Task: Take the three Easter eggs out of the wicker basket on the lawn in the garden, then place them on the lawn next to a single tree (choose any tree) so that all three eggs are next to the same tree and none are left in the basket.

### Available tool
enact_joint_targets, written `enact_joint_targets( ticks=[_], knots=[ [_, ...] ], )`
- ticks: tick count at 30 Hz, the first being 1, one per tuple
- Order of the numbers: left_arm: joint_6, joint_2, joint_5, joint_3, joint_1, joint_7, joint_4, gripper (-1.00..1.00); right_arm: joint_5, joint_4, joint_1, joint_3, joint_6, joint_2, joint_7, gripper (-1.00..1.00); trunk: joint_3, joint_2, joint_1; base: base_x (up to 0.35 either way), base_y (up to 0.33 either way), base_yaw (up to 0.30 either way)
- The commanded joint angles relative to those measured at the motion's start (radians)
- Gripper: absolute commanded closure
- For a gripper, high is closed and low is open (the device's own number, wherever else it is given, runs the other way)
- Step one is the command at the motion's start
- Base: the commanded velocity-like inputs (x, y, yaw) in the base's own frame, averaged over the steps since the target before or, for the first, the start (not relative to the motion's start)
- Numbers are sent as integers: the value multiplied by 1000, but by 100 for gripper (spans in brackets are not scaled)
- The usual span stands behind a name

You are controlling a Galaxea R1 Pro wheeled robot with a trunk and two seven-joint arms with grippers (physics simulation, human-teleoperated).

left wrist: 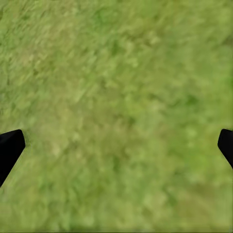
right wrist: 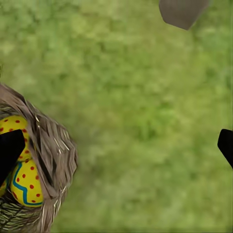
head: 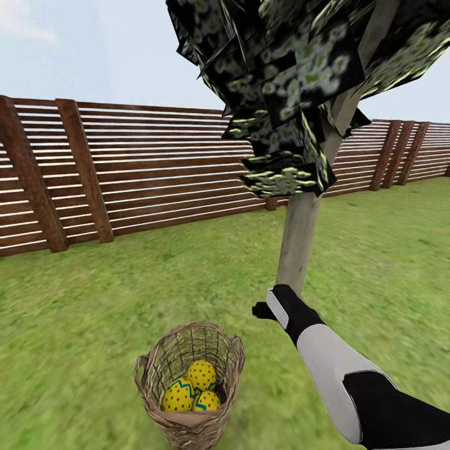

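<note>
I see both grippers, left (left wrist: 116, 145) and right (right wrist: 116, 145), spread wide and empty; eggs (head: 190, 389) in basket (head: 156, 362), tree (head: 299, 244) at 1 o'clock.

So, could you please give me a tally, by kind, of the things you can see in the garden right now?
Yellow dotted Easter eggs, all inside the basket: 3
Brown woven wicker basket: 1
Slim pale-trunked tree with speckled foliage: 1
Brown slatted wooden fence: 1
Total: 6
</note>
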Motion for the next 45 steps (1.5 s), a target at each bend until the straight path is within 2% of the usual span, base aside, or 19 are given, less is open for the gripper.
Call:
enact_joint_targets(
  ticks=[1, 3, 9, 35, 45],
  knots=[
    [7, 0, 1, 1, 1, -1, -2, -100, -10, -1, -1, 6, 3, -1, -8, -100, 2, 7, -4, 0, 0, -3],
    [8, -1, -20, 2, 0, -1, -2, -100, -10, -1, -1, 6, 3, -1, -8, -100, 9, 21, -12, 0, 0, -2],
    [5, -3, -37, 3, -1, -1, -3, -100, -10, -1, -1, 7, 3, -2, -8, -100, 30, 63, -35, 0, 0, -18],
    [-6, -6, -43, 4, -1, 0, -5, -100, -9, -1, -1, 6, 3, -3, -8, -100, 146, 245, -134, 0, 0, -162],
    [-5, -6, -43, 4, -3, 0, -11, -100, -10, -1, -1, 6, 3, -12, -8, -100, 192, 315, -173, 0, 0, -188]
  ],
)
